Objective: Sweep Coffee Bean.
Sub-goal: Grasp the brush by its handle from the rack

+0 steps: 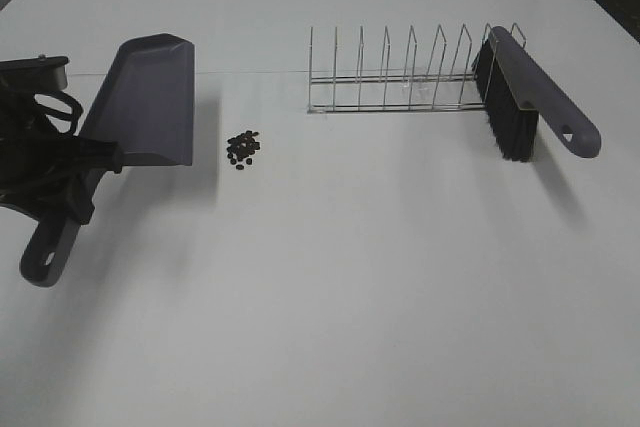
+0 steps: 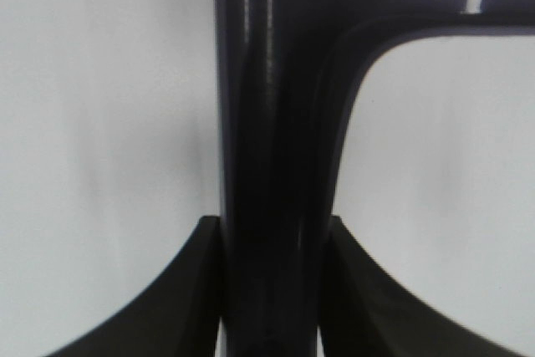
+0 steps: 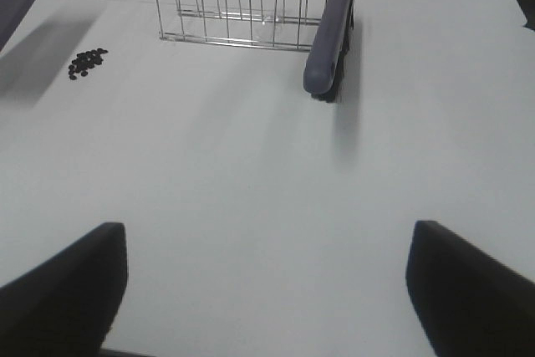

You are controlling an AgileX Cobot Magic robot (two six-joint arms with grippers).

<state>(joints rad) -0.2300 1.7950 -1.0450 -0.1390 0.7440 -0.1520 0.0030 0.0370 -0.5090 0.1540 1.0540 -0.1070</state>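
A small pile of dark coffee beans (image 1: 241, 149) lies on the white table, just right of the grey dustpan (image 1: 145, 102); it also shows in the right wrist view (image 3: 87, 63). My left gripper (image 1: 88, 165) is shut on the dustpan's handle (image 2: 267, 165), with a finger (image 2: 196, 290) pressed on each side. The pan's mouth faces away from me and casts a shadow on the table. A grey brush with black bristles (image 1: 530, 97) leans in the right end of the wire rack. My right gripper (image 3: 267, 290) is open and empty, well short of the brush (image 3: 328, 35).
A wire dish rack (image 1: 400, 77) stands at the back right of centre; it also shows in the right wrist view (image 3: 242, 10). The white table (image 1: 350, 297) stretches out in front of the beans and the rack. The right arm is out of the exterior view.
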